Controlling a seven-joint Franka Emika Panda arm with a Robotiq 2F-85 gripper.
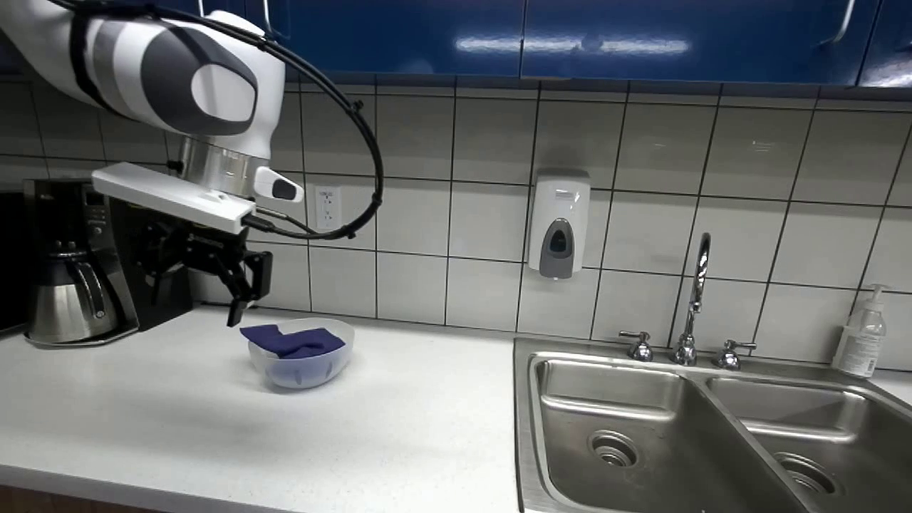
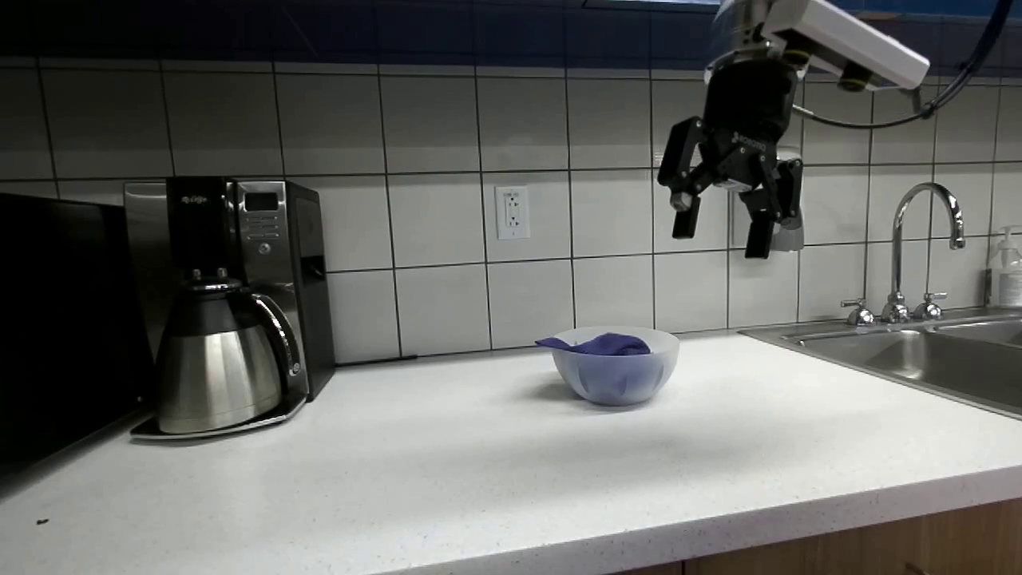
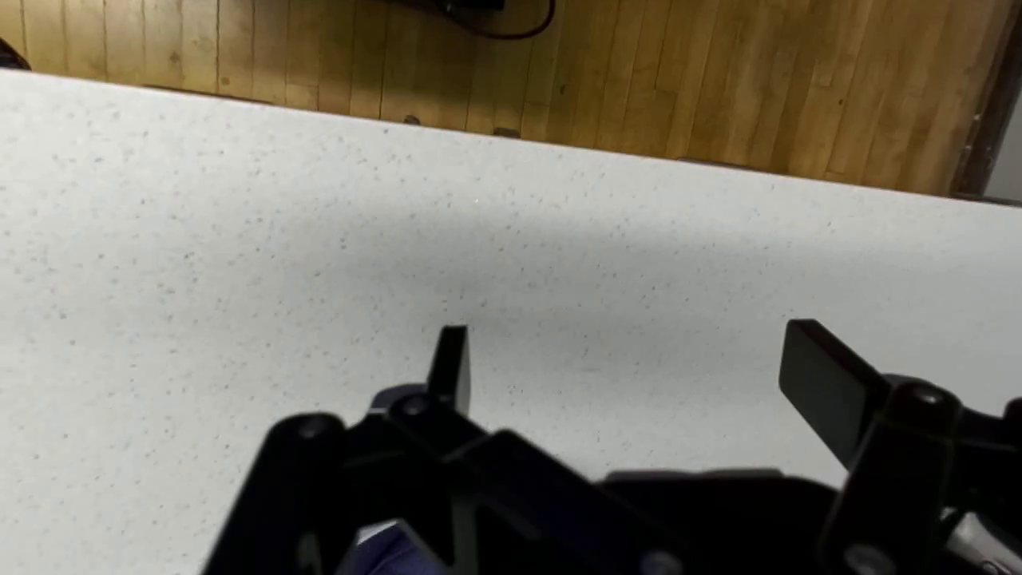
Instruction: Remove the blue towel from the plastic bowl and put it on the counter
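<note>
Two fingers [image 3: 822,383] of one gripper [image 3: 627,351] stand wide apart, empty, higher than one plastic bowl [image 2: 615,383]. Inside its wall lies one blue towel [image 2: 615,345], one corner past the rim. In both exterior views, one coffee maker [image 2: 267,231] stands left of the bowl, one two-basin sink [image 1: 719,427] right.

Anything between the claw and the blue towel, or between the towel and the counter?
Nothing visible between the open claw and the blue towel: it lies uncovered in the plastic bowl. Towards the counter, the bowl's wall surrounds most of it; one corner pokes over the rim. A lift should likely clear it.
</note>
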